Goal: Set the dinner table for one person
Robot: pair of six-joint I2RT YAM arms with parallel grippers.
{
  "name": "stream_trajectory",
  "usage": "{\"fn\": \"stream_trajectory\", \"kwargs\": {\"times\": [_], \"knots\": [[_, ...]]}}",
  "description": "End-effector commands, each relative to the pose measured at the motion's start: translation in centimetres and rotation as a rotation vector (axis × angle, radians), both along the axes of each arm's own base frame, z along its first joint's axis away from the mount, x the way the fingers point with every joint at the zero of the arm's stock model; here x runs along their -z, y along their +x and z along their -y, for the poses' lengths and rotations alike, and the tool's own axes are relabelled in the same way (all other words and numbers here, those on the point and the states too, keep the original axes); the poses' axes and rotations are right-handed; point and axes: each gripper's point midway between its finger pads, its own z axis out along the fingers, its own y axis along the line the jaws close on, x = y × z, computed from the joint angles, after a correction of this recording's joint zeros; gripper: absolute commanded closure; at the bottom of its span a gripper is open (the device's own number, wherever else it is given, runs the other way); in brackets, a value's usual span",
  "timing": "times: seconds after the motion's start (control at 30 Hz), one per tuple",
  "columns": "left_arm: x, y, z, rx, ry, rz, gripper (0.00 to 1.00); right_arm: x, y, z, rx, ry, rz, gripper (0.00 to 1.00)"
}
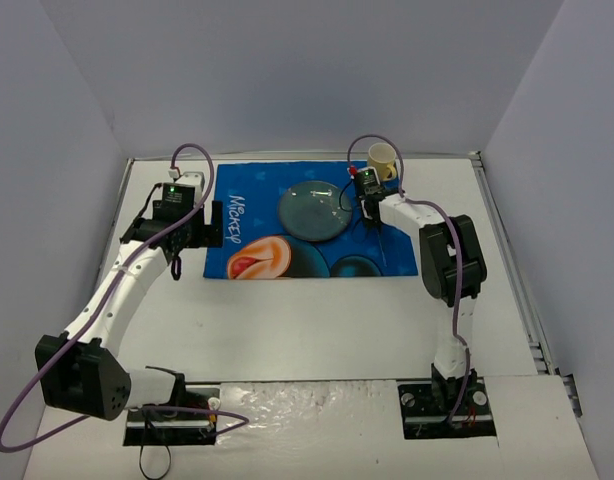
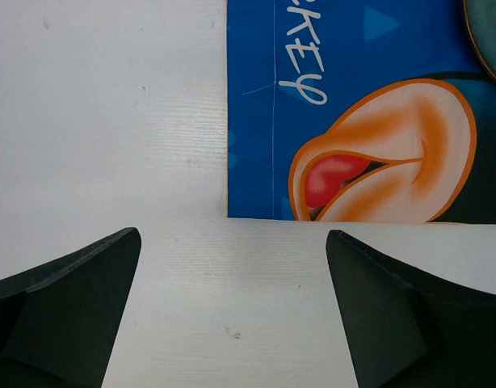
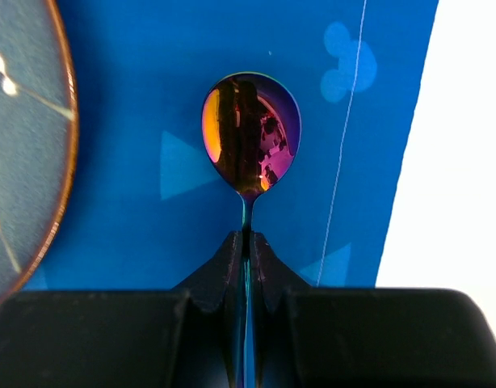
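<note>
Hovering spread and empty, left gripper (image 2: 233,234) sits off the placemat's (image 2: 256,162) near-left corner, over the dinner table (image 2: 111,121). Right gripper (image 3: 246,242) pinches the spoon (image 3: 250,133) by its handle above the placemat, right of the plate (image 3: 22,145). Long axis roughly parallel to the placemat's right edge, bowl ahead. Mug (image 1: 382,157) at the placemat's far-right corner. Lowering likely falls to the right arm.
</note>
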Motion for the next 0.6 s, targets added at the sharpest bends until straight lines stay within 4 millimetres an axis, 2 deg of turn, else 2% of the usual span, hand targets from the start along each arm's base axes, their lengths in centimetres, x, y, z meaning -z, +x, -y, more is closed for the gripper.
{"fn": "stream_trajectory", "kwargs": {"times": [0.0,0.23,0.57], "knots": [[-1.09,0.75,-0.48,-0.021,0.005,0.045,0.03,-2.68,2.54,-0.42,0.062,0.076,0.101,1.00],[-1.01,0.77,-0.48,-0.021,0.006,0.041,0.03,-2.57,2.61,0.29,0.118,0.109,0.095,1.00],[-0.91,0.80,-0.47,-0.022,0.006,0.038,0.03,-1.76,2.73,0.12,0.128,0.134,0.068,1.00]]}}
